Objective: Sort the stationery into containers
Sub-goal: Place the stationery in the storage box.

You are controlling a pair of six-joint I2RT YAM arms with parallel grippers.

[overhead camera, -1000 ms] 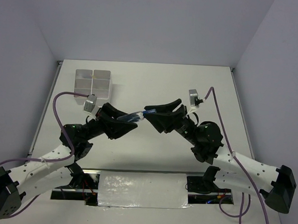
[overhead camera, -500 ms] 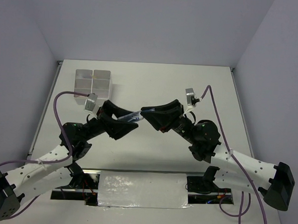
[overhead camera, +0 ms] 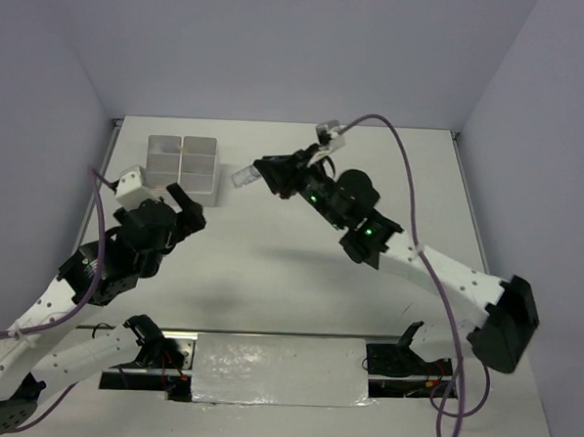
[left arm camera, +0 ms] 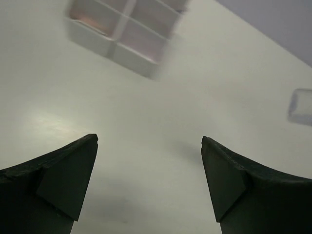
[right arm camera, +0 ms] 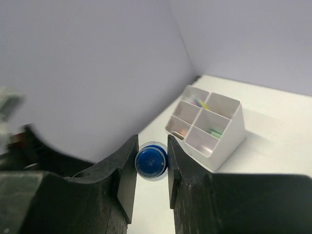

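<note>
From above, the right gripper (overhead camera: 263,174) reaches into the upper middle of the frame with its fingers closed around a clear pen (overhead camera: 243,177). The pen sits just right of the compartment box (overhead camera: 182,162), which stands on the table (overhead camera: 431,187) at upper left. Here the pen's long axis runs nearly level across the frame, its free clear end pointing left toward the box. The right wrist view looks straight down that axis instead. The pen (right arm camera: 151,162) shows only as a round blue tip pinched between the two fingers of the gripper (right arm camera: 152,141), and its length is hidden. This view also looks into the box (right arm camera: 229,131), which the overhead one does not, showing small coloured pieces (right arm camera: 214,130) in several of the six compartments. The left gripper (overhead camera: 187,201) lies below the box at left. Its own camera shows the left gripper (left arm camera: 148,141) spread wide with nothing between the fingers, and the box (left arm camera: 122,29) blurred at upper left.
</note>
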